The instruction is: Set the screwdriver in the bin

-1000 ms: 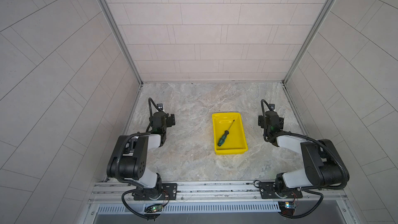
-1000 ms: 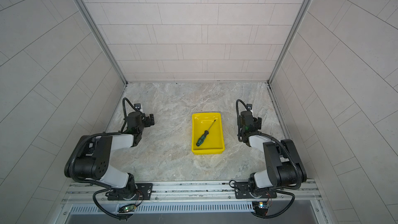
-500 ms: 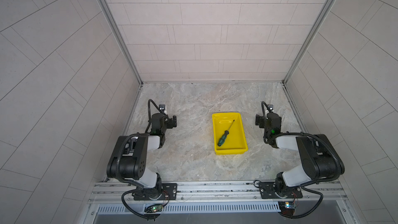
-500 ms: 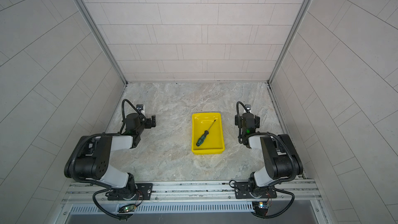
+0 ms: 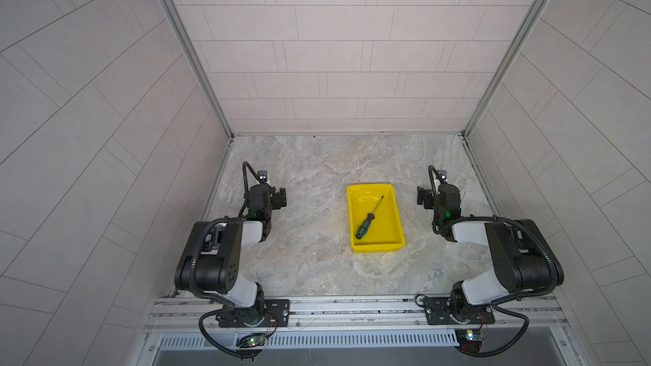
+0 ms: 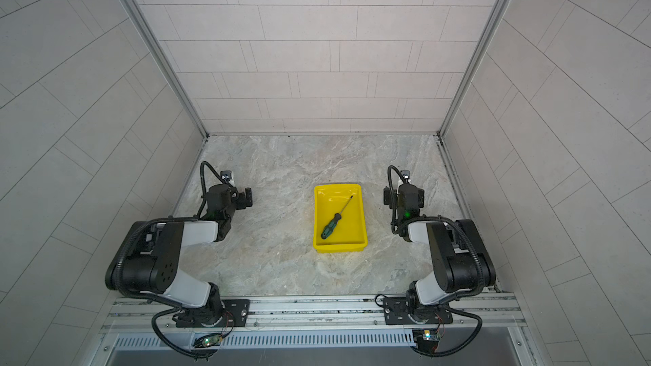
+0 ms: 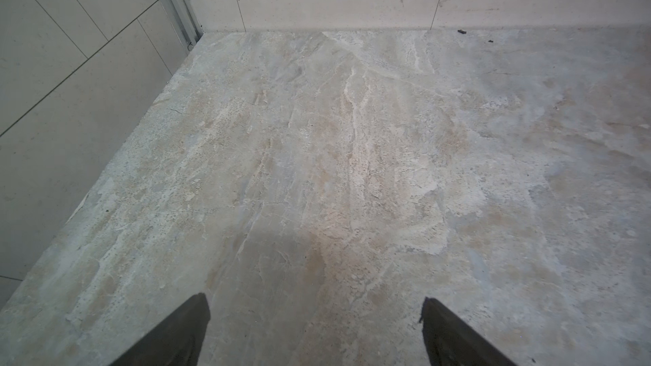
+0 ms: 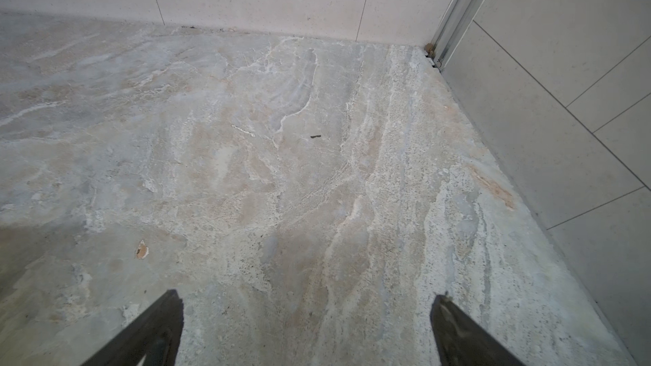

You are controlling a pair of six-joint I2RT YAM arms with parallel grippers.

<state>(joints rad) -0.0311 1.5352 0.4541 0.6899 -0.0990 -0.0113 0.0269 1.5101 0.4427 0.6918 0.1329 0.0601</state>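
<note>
The screwdriver (image 5: 365,224) (image 6: 331,227), green-and-black handled with a thin shaft, lies diagonally inside the yellow bin (image 5: 377,248) (image 6: 340,247) in both top views. Nothing touches it. My left gripper (image 5: 280,198) (image 6: 248,197) hovers low over the table well left of the bin, folded back near its base. On the bin's right, clear of it, sits my right gripper (image 5: 422,198) (image 6: 387,197). In the wrist views both the left gripper (image 7: 315,299) and the right gripper (image 8: 307,296) are open, with only bare marbled tabletop between their fingers. Neither wrist view shows the bin or the screwdriver.
Tiled walls (image 5: 338,65) close the cell at the back and on both sides. The metal base rail (image 5: 352,306) with both arm mounts runs along the front edge. The bin stands on the marbled tabletop (image 5: 310,241) between the arms.
The right arm has folded back a little toward its base, and its gripper shifted slightly. The left arm, the bin and the screwdriver have stayed where they were.
</note>
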